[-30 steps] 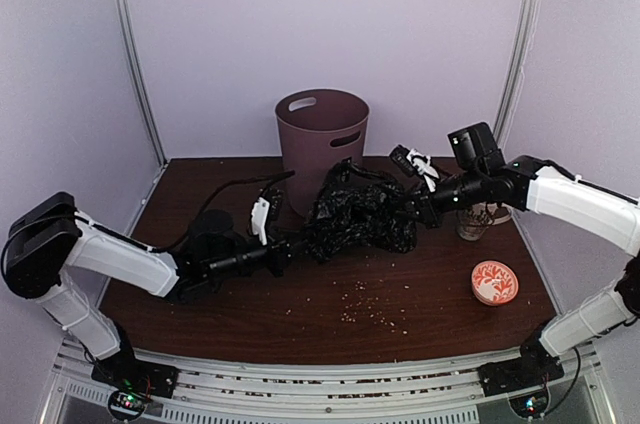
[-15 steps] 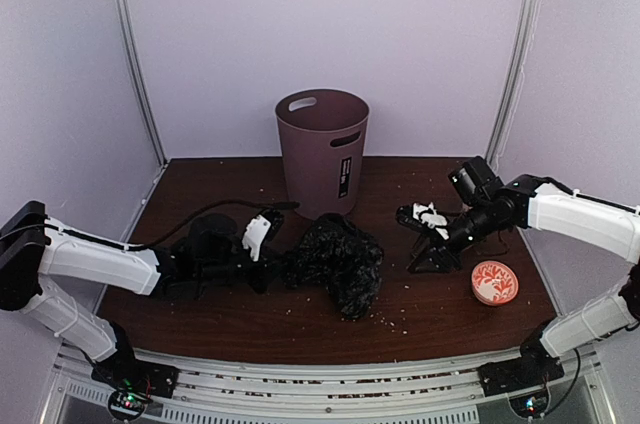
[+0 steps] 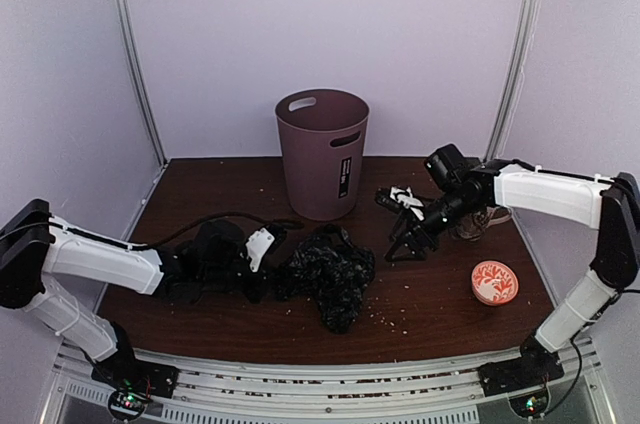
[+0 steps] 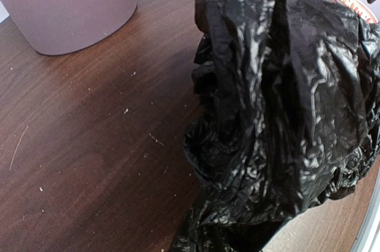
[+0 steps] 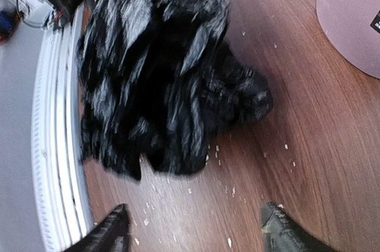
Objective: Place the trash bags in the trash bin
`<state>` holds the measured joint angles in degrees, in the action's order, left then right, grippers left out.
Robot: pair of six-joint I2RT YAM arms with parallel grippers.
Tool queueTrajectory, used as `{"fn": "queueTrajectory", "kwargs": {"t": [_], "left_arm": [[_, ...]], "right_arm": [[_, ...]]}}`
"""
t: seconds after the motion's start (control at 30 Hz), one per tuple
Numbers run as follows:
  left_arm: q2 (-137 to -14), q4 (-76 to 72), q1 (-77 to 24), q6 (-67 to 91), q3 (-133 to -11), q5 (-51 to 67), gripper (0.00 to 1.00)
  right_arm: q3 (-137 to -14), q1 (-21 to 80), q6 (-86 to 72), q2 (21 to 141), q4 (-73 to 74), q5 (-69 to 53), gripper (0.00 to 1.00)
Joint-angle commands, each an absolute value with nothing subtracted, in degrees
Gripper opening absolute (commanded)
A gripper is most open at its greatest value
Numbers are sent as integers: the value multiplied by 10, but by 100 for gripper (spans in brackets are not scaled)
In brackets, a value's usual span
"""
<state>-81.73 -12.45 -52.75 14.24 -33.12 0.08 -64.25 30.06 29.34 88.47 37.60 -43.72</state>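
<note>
1. Overhead view of a dark wood table (image 3: pixel 200 194). My R gripper (image 3: pixel 405 249) has just let go. Its jaws stand wide apart w/ nothing between them. The wrist view shows both fingertips (image 5: pixel 113 231) bare above the wood.
2. The trash bag (image 3: pixel 328 274), black crinkled plastic, lies slumped in a heap on the table. It's in front of the trash bin (image 3: pixel 322 159) and apart from it, not inside.
3. L gripper (image 3: pixel 272 269) sits low at the bag's left edge, jaws together. I judge they pinch the plastic, but its wrist view is filled w/ bag (image 4: pixel 279 103), so the fingers themselves are hidden.
4. Meaning for the task, imo: the two-arm lift is off. The bag is only held on one side, so it needs a fresh grab by the R arm or a solo carry by the L arm. The bin stands upright, mouth open, so it's ready.
5. Vs 1 s ago: back then the bag was stretched between both grippers, up near the bin's base. Since then it has dropped and come toward the near edge w/ the L arm.
6. Vs 0.5 s ago: the R gripper has swung a bit back and left, opening wider. The bag heap has barely shifted.
7. Also on the table: a red-patterned disc (image 3: pixel 494 282) to the right and crumbs (image 3: pixel 385 319) near the bag.
</note>
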Motion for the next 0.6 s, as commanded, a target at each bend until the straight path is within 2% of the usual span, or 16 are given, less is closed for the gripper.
{"fn": "queueTrajectory", "kwargs": {"t": [0.0,0.07,0.23,0.3,0.47,0.57], "left_arm": [[-829,-191,-523,120,-351,6,0],[-830,-199,-524,114,-360,5,0],[-830,-202,-523,103,-381,0,0],[-830,-202,-523,101,-385,0,0],[-828,-192,-523,98,-391,1,0],[-823,-183,-523,97,-391,-5,0]], "right_arm": [[-746,298,269,948,374,-511,94],[-785,302,272,980,390,-528,97],[-834,316,256,1042,398,-536,95],[-841,324,243,1057,398,-527,91],[-839,328,208,1072,387,-490,74],[-837,328,209,1060,402,-487,68]]}}
